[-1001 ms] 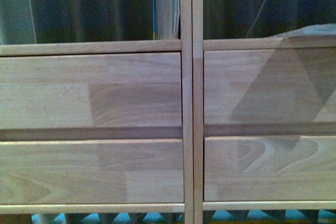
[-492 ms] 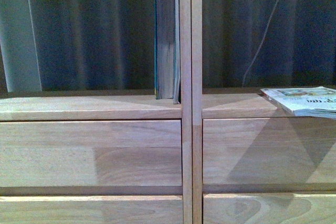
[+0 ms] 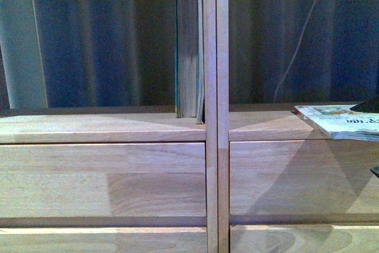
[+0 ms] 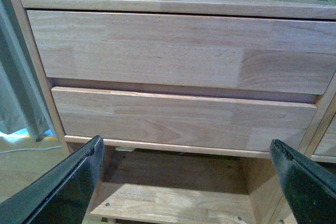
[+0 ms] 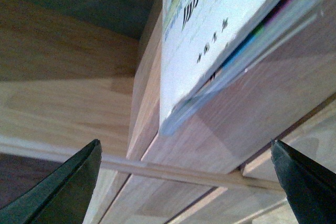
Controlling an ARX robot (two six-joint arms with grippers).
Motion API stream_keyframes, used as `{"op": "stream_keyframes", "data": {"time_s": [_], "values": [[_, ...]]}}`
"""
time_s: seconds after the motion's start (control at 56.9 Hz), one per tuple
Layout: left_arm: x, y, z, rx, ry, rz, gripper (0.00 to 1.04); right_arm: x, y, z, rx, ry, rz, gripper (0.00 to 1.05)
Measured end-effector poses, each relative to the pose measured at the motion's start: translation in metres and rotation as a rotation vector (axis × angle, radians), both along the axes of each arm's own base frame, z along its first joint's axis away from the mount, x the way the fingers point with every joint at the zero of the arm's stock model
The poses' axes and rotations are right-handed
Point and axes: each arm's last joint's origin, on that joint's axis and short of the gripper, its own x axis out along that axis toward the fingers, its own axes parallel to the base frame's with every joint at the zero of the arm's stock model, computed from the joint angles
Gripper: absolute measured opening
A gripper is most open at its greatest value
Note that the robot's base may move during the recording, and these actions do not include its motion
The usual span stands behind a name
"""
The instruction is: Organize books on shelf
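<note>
Front view: shelf (image 3: 211,146) filled the frame, w/ top, outer sides and legs all cut off. Upper drawer fronts showed full height, outer ends cut off; lower pair cropped at frame bottom.

Teal book (image 3: 188,57) stood upright in left open compartment, tight against central double upright. Only its yellowed page edges and a sliver of cover showed; top end lost in shadow.

White paperback (image 3: 340,121) lay flat on right compartment's board, near the front edge, far end cut off by frame. Right wrist view gave just one corner of it (image 5: 210,40). Lettering was partly cropped and not readable. Couldn't tell whether that corner overhung the board.

Two dark shapes at front view's right edge, one above and one below the paperback, were too cropped to identify. Dark curtain (image 3: 106,51) and a thin pale cord (image 3: 296,45) hung behind the shelf, blurred.

Arms themselves not seen; only finger tips in wrist views.

Left gripper (image 4: 186,148): low, facing the two left drawer fronts and the open gap under them. Jaws wide, nothing between.

Right gripper (image 5: 185,148): rolled over, close to paperback corner. Jaws wide, no contact w/ book visible.
</note>
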Motion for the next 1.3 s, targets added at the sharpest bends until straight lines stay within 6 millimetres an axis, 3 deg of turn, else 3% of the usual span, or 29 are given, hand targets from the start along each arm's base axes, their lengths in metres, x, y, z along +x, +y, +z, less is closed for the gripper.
{"op": "stream_keyframes", "data": {"time_s": [0.228, 0.808, 1.001, 1.089, 1.195, 1.3], "values": [[0.000, 0.000, 0.000, 0.000, 0.000, 0.000, 0.97, 0.022, -0.006, -0.001, 0.047, 0.016, -0.069, 0.97], [0.000, 0.000, 0.000, 0.000, 0.000, 0.000, 0.97, 0.034, -0.021, 0.007, 0.045, -0.036, -0.144, 0.10], [0.000, 0.000, 0.000, 0.000, -0.001, -0.008, 0.97, 0.029, -0.021, 0.005, 0.049, -0.078, -0.117, 0.07], [0.003, 0.002, 0.011, -0.006, -0.101, -0.232, 0.97, 0.024, -0.022, 0.008, 0.046, -0.106, -0.089, 0.07], [0.010, 0.010, 0.024, 0.032, -0.183, -0.389, 0.97, 0.016, -0.020, 0.022, 0.040, -0.177, -0.049, 0.07], [0.022, 0.015, 0.041, 0.044, -0.232, -0.428, 0.97, 0.005, -0.020, 0.045, 0.028, -0.286, -0.031, 0.07]]}}
